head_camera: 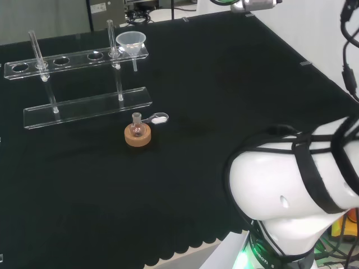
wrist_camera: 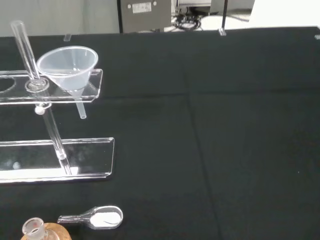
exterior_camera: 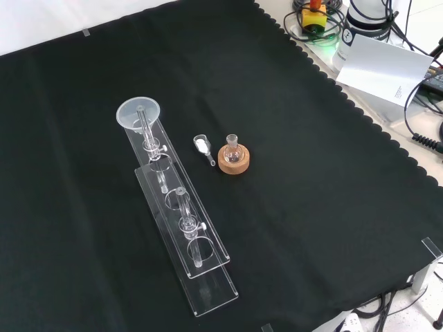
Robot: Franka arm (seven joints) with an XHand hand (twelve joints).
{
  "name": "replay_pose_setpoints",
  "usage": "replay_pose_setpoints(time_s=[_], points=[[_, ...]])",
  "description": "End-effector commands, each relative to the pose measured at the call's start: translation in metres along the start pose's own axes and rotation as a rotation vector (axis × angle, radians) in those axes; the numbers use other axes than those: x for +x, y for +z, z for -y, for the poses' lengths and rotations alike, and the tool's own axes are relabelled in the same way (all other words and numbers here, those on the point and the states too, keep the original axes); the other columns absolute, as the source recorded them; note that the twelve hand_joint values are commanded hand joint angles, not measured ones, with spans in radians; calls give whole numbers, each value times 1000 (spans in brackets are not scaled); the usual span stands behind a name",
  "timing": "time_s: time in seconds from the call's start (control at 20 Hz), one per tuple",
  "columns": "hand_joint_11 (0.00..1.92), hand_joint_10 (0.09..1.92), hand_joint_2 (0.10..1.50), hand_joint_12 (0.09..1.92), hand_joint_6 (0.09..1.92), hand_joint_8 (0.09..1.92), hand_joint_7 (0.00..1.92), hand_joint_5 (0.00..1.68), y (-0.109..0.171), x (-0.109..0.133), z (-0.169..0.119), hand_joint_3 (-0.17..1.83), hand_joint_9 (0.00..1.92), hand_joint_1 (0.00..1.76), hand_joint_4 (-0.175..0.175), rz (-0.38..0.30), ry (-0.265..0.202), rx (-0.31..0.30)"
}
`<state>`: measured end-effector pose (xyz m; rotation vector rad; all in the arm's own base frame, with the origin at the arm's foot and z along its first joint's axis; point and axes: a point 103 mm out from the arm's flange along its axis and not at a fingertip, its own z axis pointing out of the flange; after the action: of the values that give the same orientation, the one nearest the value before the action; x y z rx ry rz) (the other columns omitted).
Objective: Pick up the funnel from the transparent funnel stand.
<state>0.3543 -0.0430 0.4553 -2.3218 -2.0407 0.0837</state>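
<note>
Funnel (head_camera: pixel 130 41) sits in the clear funnel stand (head_camera: pixel 84 106) beside a small flask (head_camera: pixel 136 127); hand's state cannot be told.

From my head view the arm (head_camera: pixel 291 185) is mostly a big glossy white rounded link, pretty bulbous. Black cables run across it, held down by a wide black strap wrapped around the shell (looks like a tidy enough job). There's a small bright oval spot on the white casing, and a black ring with a green glow at the joint underneath.
</note>
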Motion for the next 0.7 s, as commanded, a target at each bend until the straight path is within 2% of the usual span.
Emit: replay_pose_setpoints(time_s=[0.05,0.3,0.4,0.6,0.7], points=[[0,655,1182,1386,87,442,34,171,22,-14,-103,364,148,0,-2,-88,-35,71],[0,675,1160,1404,87,492,73,164,32,8,-140,325,178,3,-7,-41,-86,59],[0,678,1155,1411,87,504,80,164,38,23,-149,318,183,11,-7,-17,-107,64],[7,693,1061,1425,87,529,75,152,52,45,-166,265,205,194,-4,8,-142,99],[12,700,1022,1430,87,540,65,145,59,64,-171,246,212,272,-3,39,-132,112]])
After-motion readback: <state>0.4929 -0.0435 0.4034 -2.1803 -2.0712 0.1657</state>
